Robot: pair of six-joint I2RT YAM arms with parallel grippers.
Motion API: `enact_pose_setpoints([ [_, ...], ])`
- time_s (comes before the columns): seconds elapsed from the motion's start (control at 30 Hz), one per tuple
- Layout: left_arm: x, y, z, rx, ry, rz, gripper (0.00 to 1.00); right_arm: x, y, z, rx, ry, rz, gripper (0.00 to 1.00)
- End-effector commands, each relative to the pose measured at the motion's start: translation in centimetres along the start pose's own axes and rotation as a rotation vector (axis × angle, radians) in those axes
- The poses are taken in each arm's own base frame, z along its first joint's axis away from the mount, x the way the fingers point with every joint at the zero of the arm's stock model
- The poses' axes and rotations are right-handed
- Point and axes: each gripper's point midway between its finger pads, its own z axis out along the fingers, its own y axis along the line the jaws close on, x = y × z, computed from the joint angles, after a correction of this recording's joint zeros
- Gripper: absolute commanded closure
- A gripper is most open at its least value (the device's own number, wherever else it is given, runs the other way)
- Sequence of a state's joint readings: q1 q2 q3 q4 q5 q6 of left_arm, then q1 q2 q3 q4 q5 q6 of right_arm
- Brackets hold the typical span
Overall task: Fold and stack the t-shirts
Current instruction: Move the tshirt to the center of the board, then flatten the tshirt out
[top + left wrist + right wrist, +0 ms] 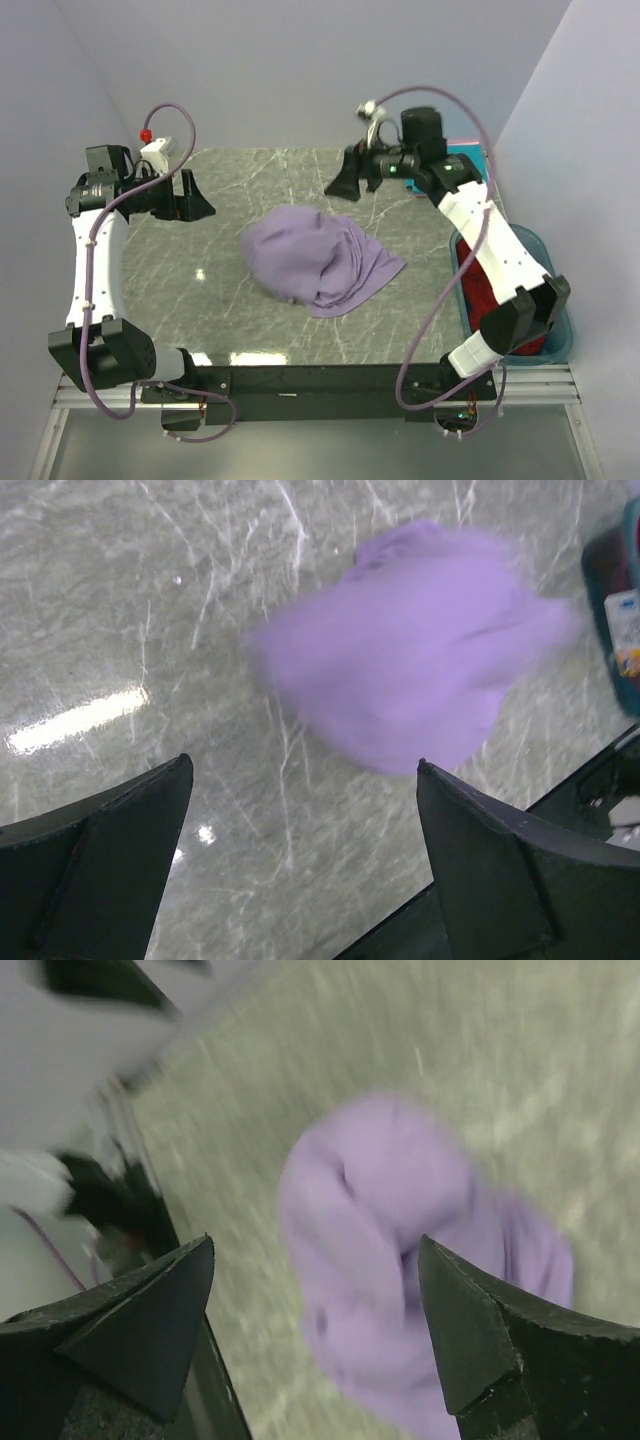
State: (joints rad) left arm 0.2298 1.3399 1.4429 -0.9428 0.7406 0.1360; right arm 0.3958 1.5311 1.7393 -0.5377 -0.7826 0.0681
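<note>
Top view is showing the crumpled lavender soft-fabric t-shirt (318, 262) lying mid-way across the grey marbled tabletop (230, 310), left gripper (195, 195) and right gripper (342, 175) hovering apart from it; left wrist view is showing jaws spread, empty; right wrist view likewise; the limp, light cloth is probably wanting a pinch at the flat hem edge.

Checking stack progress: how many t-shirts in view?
2. Lavender t-shirt crumpled mid-table; dark red one in the teal bin at right, behind the right arm. More may hide there.
</note>
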Motion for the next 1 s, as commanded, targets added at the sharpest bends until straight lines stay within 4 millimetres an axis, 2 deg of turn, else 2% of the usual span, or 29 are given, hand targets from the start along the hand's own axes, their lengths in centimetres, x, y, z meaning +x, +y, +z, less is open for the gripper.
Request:
enact_pose_setpoints([
  [0.0,1.7,-0.3,0.0,0.045,0.039,0.073,0.01,7.7,-2.9,-1.1,0.101,0.241,-0.013,0.11],
  [0.03,2.3,-0.5,0.1,0.07,0.055,0.097,0.01,9.9,-3.3,-1.6,0.113,0.302,-0.013,0.11],
  [0.07,3.4,-0.4,0.3,0.088,0.085,0.141,0.01,13.2,-3.6,-2.2,0.126,0.363,0.015,0.11],
  [0.1,4.5,-0.4,0.4,0.103,0.12,0.142,0.01,14.7,-4.3,-2.7,0.159,0.391,-0.006,0.11],
  [0.13,5.3,-0.3,0.6,0.114,0.145,0.153,0.01,18.0,-4.6,-3.3,0.171,0.456,0.028,0.11],
  [0.2,7.6,-0.4,1.4,0.153,0.211,0.202,0.01,20.2,-4.6,-4.1,0.192,0.504,0.024,0.14],
  [0.23,8.5,-0.2,1.9,0.147,0.242,0.229,0.01,22.4,-4.5,-4.2,0.183,0.554,0.054,0.21],
  [0.27,10.4,-0.2,2.6,0.156,0.293,0.218,0.01,23.5,-4.4,-4.3,0.18,0.58,0.071,0.23],
  [0.3,11.6,-1.3,3.7,0.18,0.338,0.254,0.03,24.7,-4.1,-4.0,0.172,0.606,0.08,0.23],
  [0.33,12.0,-1.1,4.7,0.159,0.35,0.294,0.05,26.7,-3.9,-4.1,0.168,0.656,0.093,0.27],
  [0.37,14.0,-0.2,5.5,0.103,0.411,0.275,0.1,27.9,-3.8,-3.9,0.165,0.688,0.095,0.28],
  [0.4,15.1,-1.2,6.5,0.112,0.451,0.321,0.12,28.4,-3.9,-3.5,0.169,0.697,0.084,0.3],
  [0.43,15.8,-1.2,7.1,0.098,0.476,0.334,0.14,29.9,-3.6,-3.2,0.175,0.742,0.062,0.31],
  [0.47,16.6,-0.3,8.0,0.043,0.508,0.326,0.17,30.4,-3.6,-2.9,0.184,0.755,0.046,0.31],
  [0.5,17.2,-0.5,8.5,0.038,0.53,0.334,0.19,30.5,-3.8,-2.2,0.197,0.748,0.024,0.31],
  [0.57,17.9,0.4,9.6,-0.005,0.56,0.311,0.24,31.7,-4.2,-1.4,0.227,0.785,-0.012,0.31],
  [0.7,18.1,2.0,11.2,-0.095,0.581,0.29,0.27,32.5,-5.9,0.5,0.304,0.77,-0.079,0.32],
  [0.73,18.0,2.3,11.5,-0.114,0.579,0.271,0.29,33.4,-6.3,0.7,0.313,0.793,-0.084,0.32],
  [0.8,18.0,3.4,12.3,-0.159,0.58,0.264,0.32,33.8,-7.1,1.2,0.346,0.801,-0.102,0.32],
  [0.83,18.4,3.8,12.7,-0.179,0.593,0.244,0.34,34.7,-7.5,1.2,0.356,0.83,-0.1,0.33],
  [0.97,19.3,6.2,13.5,-0.283,0.647,0.222,0.43,35.9,-9.5,1.2,0.42,0.876,-0.148,0.36],
])
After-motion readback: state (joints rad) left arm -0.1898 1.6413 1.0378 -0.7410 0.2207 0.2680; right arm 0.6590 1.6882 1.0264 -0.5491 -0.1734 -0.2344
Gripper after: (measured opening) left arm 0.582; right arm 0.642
